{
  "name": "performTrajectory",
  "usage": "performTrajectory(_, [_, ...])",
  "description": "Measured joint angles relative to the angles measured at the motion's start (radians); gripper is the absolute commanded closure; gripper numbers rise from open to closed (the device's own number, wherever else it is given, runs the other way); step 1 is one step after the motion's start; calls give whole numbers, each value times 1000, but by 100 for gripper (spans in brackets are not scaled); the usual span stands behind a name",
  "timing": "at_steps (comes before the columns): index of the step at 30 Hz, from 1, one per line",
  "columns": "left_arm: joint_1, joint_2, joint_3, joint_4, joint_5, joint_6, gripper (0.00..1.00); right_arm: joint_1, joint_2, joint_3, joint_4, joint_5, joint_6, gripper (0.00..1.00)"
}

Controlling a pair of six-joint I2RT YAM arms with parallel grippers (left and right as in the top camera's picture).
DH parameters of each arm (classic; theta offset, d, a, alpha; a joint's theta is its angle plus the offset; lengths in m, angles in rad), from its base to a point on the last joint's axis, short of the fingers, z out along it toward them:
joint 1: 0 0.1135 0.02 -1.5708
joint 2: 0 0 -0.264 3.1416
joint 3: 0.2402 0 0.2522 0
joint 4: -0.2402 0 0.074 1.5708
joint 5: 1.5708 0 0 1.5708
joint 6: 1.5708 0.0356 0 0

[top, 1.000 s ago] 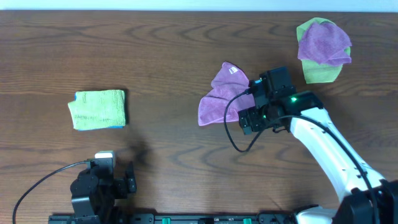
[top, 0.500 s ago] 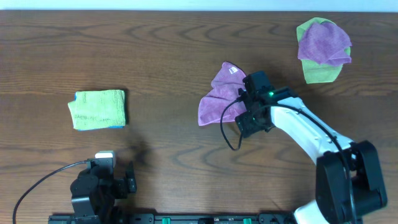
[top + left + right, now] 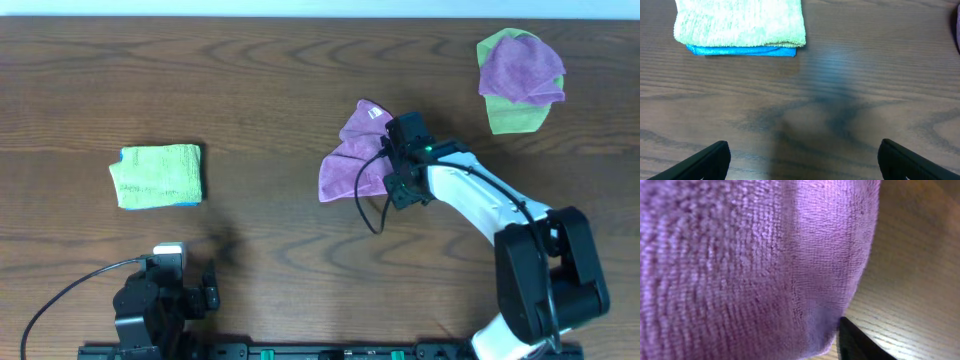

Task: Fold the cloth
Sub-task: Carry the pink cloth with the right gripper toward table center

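A crumpled purple cloth [image 3: 348, 162] lies at the table's middle. My right gripper [image 3: 394, 165] is at the cloth's right edge. In the right wrist view the purple cloth [image 3: 740, 255] fills the frame and presses against the one black finger that shows; the gripper [image 3: 805, 335] is half open and closing on the cloth's edge, and its other finger is hidden under the fabric. My left gripper [image 3: 200, 288] rests at the front left, open and empty, with its fingers wide apart over bare wood in the left wrist view [image 3: 800, 155].
A folded green cloth with a blue layer under it [image 3: 160, 176] lies at the left and shows in the left wrist view [image 3: 740, 22]. A purple cloth on a green one [image 3: 520, 78] sits at the back right. A black cable loops beside the right arm.
My right gripper has moved down, onto the right edge of the purple cloth. The left arm has not moved.
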Motion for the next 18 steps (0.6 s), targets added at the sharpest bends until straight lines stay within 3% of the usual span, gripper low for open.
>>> performTrajectory(5, [0,0,0,0,0,3,5,-1,19,0,2,3,3,99])
performTrajectory(18, [0,0,0,1,0,4,5,-1,-64,1,-193,56,81,99])
